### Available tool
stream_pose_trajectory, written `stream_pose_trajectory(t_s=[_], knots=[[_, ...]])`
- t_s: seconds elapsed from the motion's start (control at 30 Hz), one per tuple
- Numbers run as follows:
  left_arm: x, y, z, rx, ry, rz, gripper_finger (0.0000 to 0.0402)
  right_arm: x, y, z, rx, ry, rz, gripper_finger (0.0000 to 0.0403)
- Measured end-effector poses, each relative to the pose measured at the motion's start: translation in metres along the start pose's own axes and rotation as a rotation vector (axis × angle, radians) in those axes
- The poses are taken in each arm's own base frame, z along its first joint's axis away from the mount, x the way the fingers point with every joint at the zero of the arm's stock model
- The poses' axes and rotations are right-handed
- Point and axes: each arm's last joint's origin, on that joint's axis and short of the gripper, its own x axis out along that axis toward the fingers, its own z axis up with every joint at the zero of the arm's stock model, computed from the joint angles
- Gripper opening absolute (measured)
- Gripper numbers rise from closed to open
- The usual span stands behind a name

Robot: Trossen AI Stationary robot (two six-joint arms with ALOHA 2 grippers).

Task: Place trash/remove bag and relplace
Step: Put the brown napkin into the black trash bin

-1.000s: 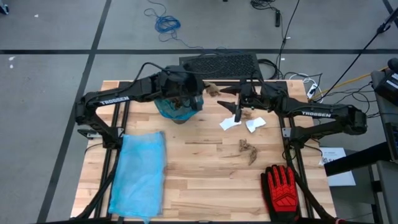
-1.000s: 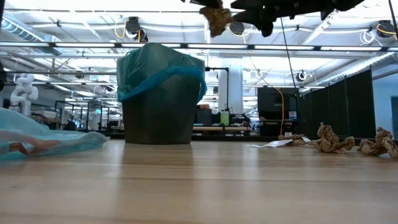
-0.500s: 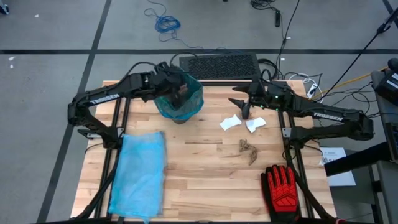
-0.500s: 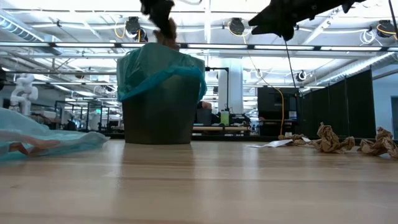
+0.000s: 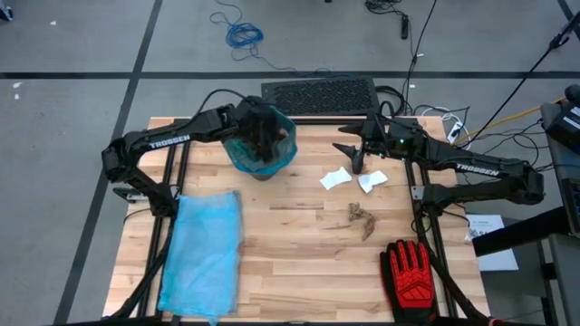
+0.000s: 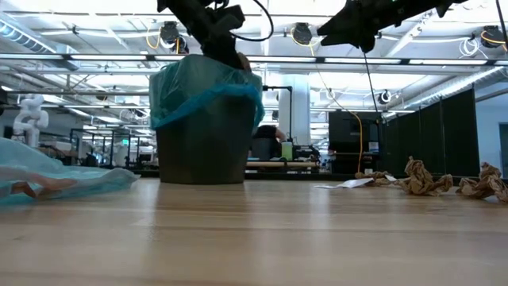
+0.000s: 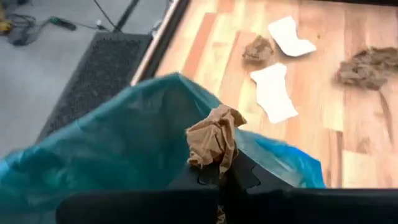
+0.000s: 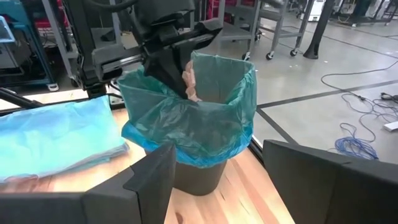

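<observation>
A dark bin (image 5: 261, 156) lined with a teal bag (image 8: 193, 127) stands near the table's far edge. My left gripper (image 7: 221, 177) hangs over its mouth (image 6: 226, 48), shut on a crumpled brown paper scrap (image 7: 214, 142). My right gripper (image 8: 217, 180) hovers open to the right of the bin (image 5: 356, 158), above the table, holding nothing. More trash lies on the wood: two white pieces (image 5: 335, 178) (image 5: 372, 181) and brown scraps (image 5: 362, 217) (image 6: 421, 176). My left gripper pinches the brown scrap by its lower part (image 7: 217, 165) between its two fingers. The fingers slant down from above into the bag's opening (image 8: 171, 62). The scrap is lifted clear and sticks out past the fingertips, just above the bag's rim (image 8: 189, 81).
A flat light-blue bag (image 5: 204, 249) lies on the table's near left. A red-and-black glove (image 5: 412, 276) lies at the near right corner. A black mat (image 5: 319, 95) sits on the floor beyond the far edge. Bare wood shows in the middle (image 5: 290, 263).
My left gripper carried the brown scrap from just right of the bin toward the left, to above the bin, then lowered it to the bag's mouth, staying shut on it. My right arm drew back a little toward the right edge.
</observation>
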Motion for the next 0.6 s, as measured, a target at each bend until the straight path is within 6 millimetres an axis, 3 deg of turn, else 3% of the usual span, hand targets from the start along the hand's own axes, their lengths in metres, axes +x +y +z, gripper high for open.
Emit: stream_pose_trajectory(t_s=[0.33, 0.6], knots=[[0.011, -0.004, -0.008, -0.007, 0.085, -0.032, 0.0000, 0.000, 0.000, 0.000, -0.006, 0.001, -0.002, 0.0233], [0.018, -0.039, -0.005, 0.095, 0.057, -0.300, 0.0000, 0.000, 0.000, 0.000, -0.006, 0.002, -0.001, 0.0233]])
